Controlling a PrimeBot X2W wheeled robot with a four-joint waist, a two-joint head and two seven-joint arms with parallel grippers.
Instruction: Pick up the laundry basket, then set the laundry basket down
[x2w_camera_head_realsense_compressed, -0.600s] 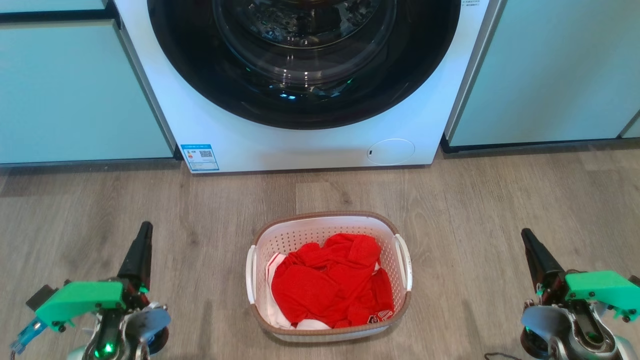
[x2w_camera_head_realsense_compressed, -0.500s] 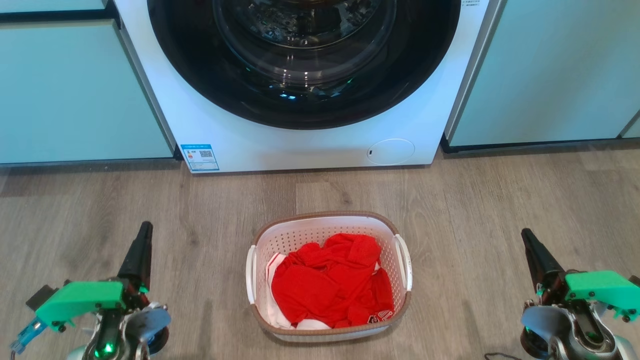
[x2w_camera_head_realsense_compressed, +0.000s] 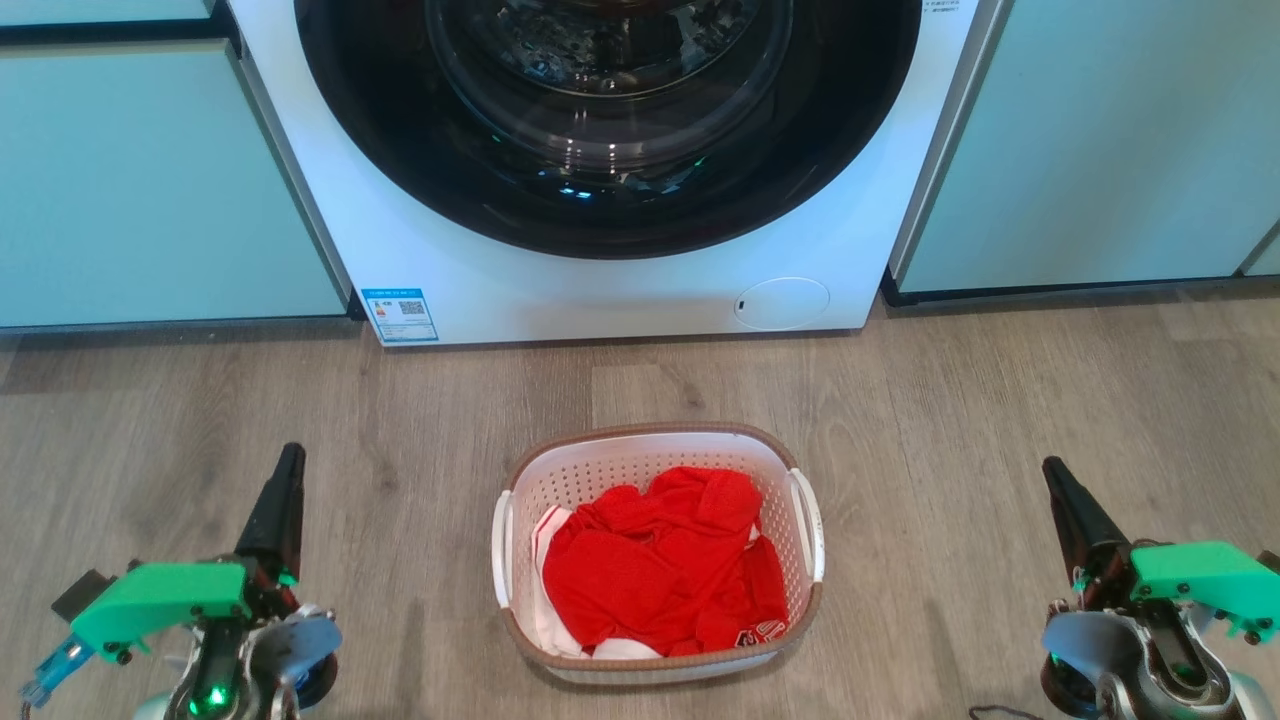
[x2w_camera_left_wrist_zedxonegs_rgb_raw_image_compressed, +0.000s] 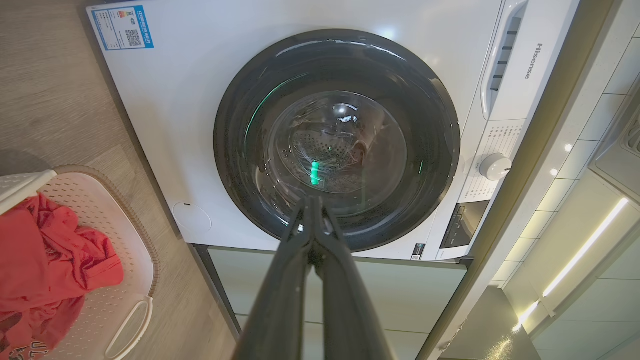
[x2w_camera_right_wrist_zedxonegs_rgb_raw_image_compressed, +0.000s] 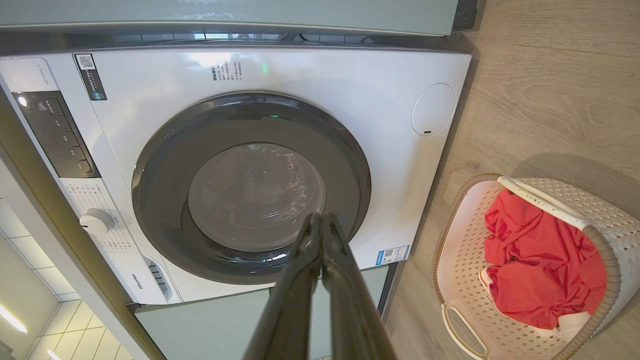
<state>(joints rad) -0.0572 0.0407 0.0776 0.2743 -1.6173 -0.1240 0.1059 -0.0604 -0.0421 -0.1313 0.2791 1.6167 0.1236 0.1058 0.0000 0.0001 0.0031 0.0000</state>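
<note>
The laundry basket (x2w_camera_head_realsense_compressed: 640, 455), white and perforated with a brown rim band and two white side handles, stands on the wood floor in front of the washing machine, with red clothes (x2w_camera_head_realsense_compressed: 660, 560) inside. The basket also appears in the left wrist view (x2w_camera_left_wrist_zedxonegs_rgb_raw_image_compressed: 130, 255) and the right wrist view (x2w_camera_right_wrist_zedxonegs_rgb_raw_image_compressed: 465, 240). My left gripper (x2w_camera_head_realsense_compressed: 290, 455) is shut and empty, well to the basket's left. My right gripper (x2w_camera_head_realsense_compressed: 1050, 468) is shut and empty, well to its right. Both point toward the machine, their fingers pressed together (x2w_camera_left_wrist_zedxonegs_rgb_raw_image_compressed: 312, 205) (x2w_camera_right_wrist_zedxonegs_rgb_raw_image_compressed: 320, 220).
A white front-loading washing machine (x2w_camera_head_realsense_compressed: 480, 270) with a dark round door (x2w_camera_head_realsense_compressed: 610, 120) stands right behind the basket. Pale green cabinet fronts (x2w_camera_head_realsense_compressed: 150, 180) (x2w_camera_head_realsense_compressed: 1110, 150) flank it. Open wood floor (x2w_camera_head_realsense_compressed: 400, 420) surrounds the basket.
</note>
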